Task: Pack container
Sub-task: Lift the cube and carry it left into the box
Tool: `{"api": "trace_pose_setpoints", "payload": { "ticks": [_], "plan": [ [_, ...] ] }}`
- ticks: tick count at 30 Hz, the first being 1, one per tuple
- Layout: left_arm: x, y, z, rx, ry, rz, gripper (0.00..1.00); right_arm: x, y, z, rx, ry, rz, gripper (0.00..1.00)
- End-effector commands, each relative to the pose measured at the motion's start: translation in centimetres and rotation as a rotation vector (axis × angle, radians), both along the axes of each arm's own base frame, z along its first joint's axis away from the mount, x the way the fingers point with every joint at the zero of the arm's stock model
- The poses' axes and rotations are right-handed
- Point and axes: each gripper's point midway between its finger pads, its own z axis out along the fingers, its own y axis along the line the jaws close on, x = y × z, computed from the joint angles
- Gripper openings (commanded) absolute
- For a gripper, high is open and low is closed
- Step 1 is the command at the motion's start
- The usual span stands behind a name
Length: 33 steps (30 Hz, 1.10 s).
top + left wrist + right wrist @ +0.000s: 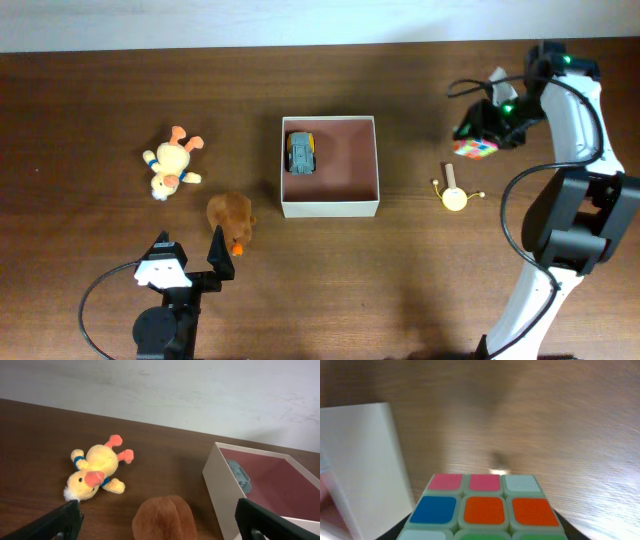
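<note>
Filling the bottom of the right wrist view, a colour-tiled puzzle cube (482,510) sat clamped in the right gripper (478,140), raised above the table (90,100) to the right of the container (330,208). That white-walled box stood mid-table, a grey toy car (301,153) in its far-left corner. At the near edge the left gripper (190,258) gaped wide and empty, with a brown plush (230,218) just ahead and a yellow duck (172,165) beyond.

Soft, even light; in the right wrist view the desk (570,425) glares pale and blurs behind the puzzle cube (482,510).
</note>
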Motion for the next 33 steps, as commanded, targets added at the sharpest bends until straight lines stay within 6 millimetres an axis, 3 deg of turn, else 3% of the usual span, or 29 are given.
{"api": "trace_pose_setpoints", "payload": {
  "ticks": [1,8,13,15,22,33],
  "plan": [
    [0.0,-0.1,-0.2,0.018,0.000,-0.008,0.99,1.3,5.6,3.7,0.157,-0.118,0.148,0.51],
    [0.0,-0.1,-0.1,0.018,0.000,-0.007,0.99,1.0,13.9,7.9,0.267,-0.201,0.331,0.51],
    [0.0,-0.1,-0.2,0.018,0.000,-0.008,0.99,-0.4,19.5,8.1,0.263,-0.212,0.460,0.52],
    [0.0,-0.1,-0.2,0.018,0.000,-0.008,0.99,-0.7,20.7,7.5,0.210,-0.206,0.486,0.52],
    [0.0,-0.1,-0.2,0.018,0.000,-0.008,0.99,-1.5,23.7,4.9,-0.082,-0.179,0.493,0.52],
    [0.0,-0.1,-0.2,0.018,0.000,-0.008,0.99,-1.6,24.4,2.2,-0.435,-0.179,0.270,0.52]
  ]
}}
